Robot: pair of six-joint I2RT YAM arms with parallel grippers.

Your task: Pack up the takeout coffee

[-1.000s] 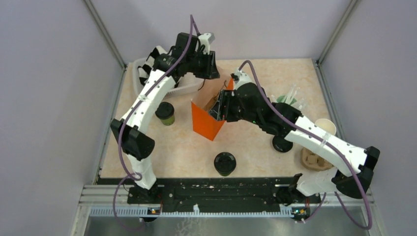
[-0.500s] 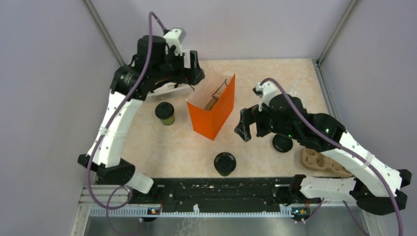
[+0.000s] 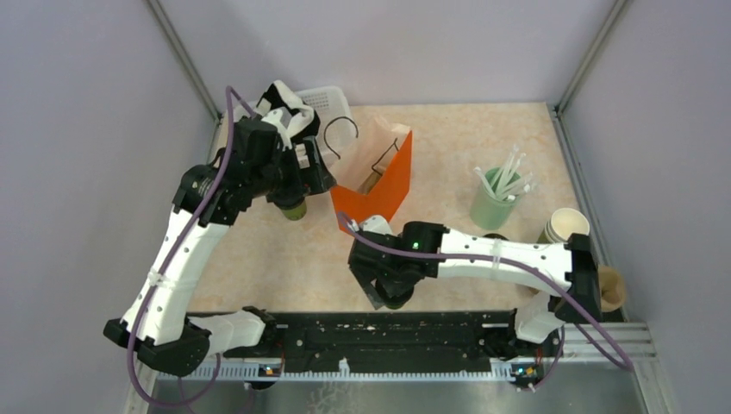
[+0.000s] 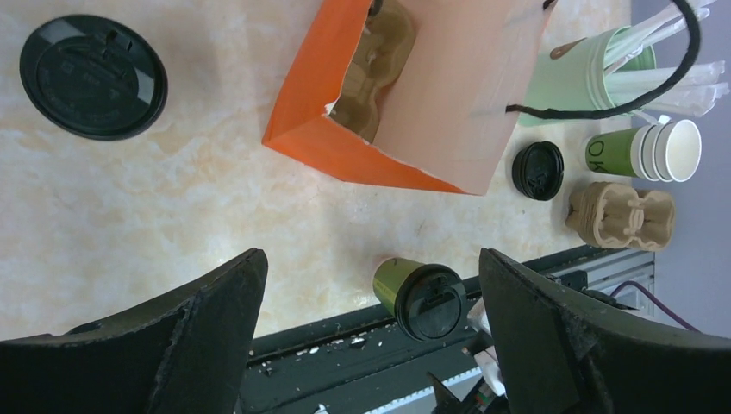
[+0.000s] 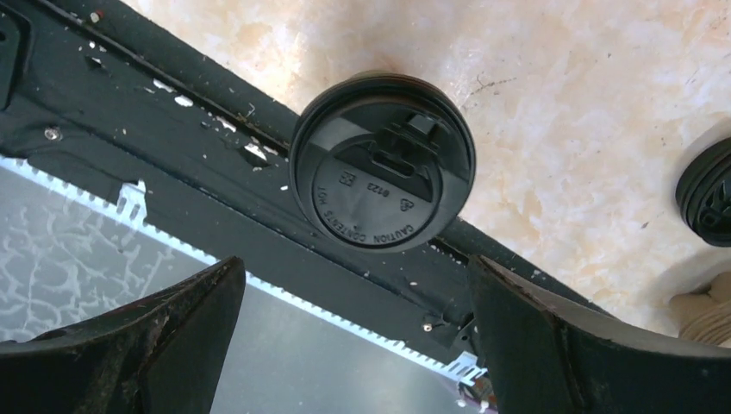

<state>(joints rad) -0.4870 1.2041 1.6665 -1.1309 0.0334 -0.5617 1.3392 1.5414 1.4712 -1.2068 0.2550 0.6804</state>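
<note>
**A:** What do the coffees look like?

**B:** Two small dark green paper cups, each capped by a round black lid with raised lettering. The near cup (image 5: 382, 172) stands upright at the front edge of the tabletop (image 3: 457, 147), just beside the black rail (image 3: 431, 332). The far cup (image 4: 93, 76) stands upright to the left of the orange bag (image 4: 345, 147).

**A:** And the tools?

**B:** Both are released. The right tool (image 5: 355, 263) hangs above the near cup with its fingers spread wide, gripping nothing. The left tool (image 4: 371, 254) is spread just as wide and is also empty. From overhead it hides most of the far cup.

**A:** What else is around?

**B:** The bag stands open with a brown pulp carrier (image 4: 375, 69) inside. To its right are a mint tumbler of straws (image 3: 493, 207), a stack of paper cups (image 3: 565, 226), a loose black lid (image 4: 538, 170) and a second pulp carrier (image 4: 619, 214). A white basket (image 3: 326, 102) sits in the far left corner.

**A:** Is anything in the way?

**B:** The right arm (image 3: 509, 254) stretches across the front of the tabletop, between bag and rail.
</note>
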